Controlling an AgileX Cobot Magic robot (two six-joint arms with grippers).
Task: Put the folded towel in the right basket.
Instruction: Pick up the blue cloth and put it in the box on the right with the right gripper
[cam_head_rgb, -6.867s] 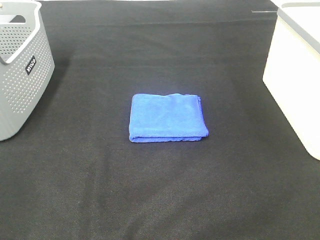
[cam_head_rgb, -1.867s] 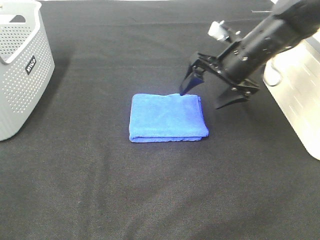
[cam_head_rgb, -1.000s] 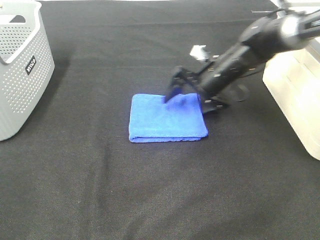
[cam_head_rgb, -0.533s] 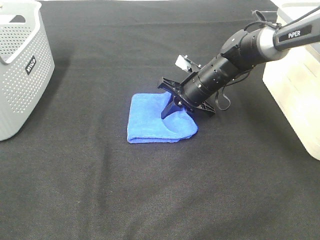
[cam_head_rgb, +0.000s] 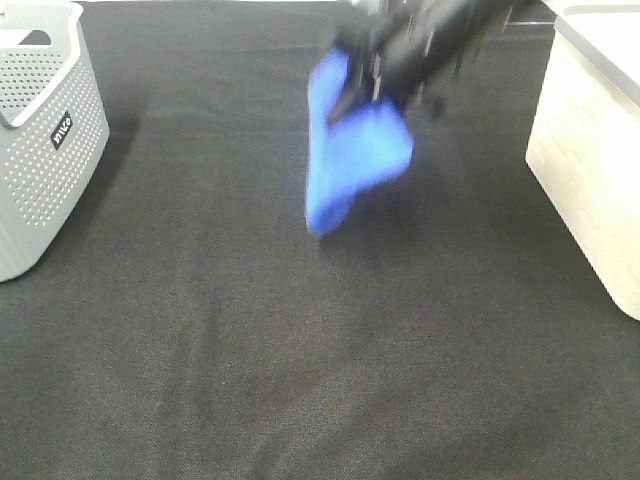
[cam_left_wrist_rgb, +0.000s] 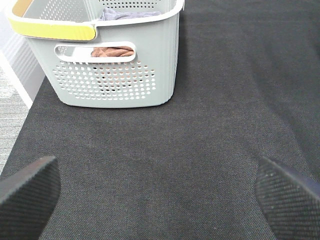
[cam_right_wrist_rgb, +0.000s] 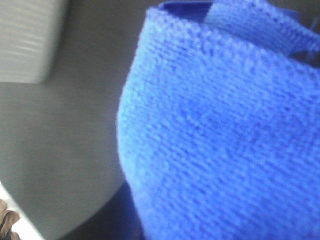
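In the high view the right gripper (cam_head_rgb: 385, 75) is sitting at about 12 o'clock, blurred, and is clamping the upper part of the blue towel (cam_head_rgb: 352, 150). The towel is hanging bunched below the jaws, its lower tip pointing toward 7 o'clock; the blur is hiding whether that tip is touching the black table (cam_head_rgb: 300, 380). The white basket (cam_head_rgb: 590, 170) is standing at 3 o'clock, well apart from the towel. The grey basket (cam_head_rgb: 40, 150) is standing at 9 o'clock. In the right wrist view the towel (cam_right_wrist_rgb: 225, 130) is filling most of the frame. The left gripper (cam_left_wrist_rgb: 157, 200) is hovering over the table with its jaws spread wide, holding nothing.
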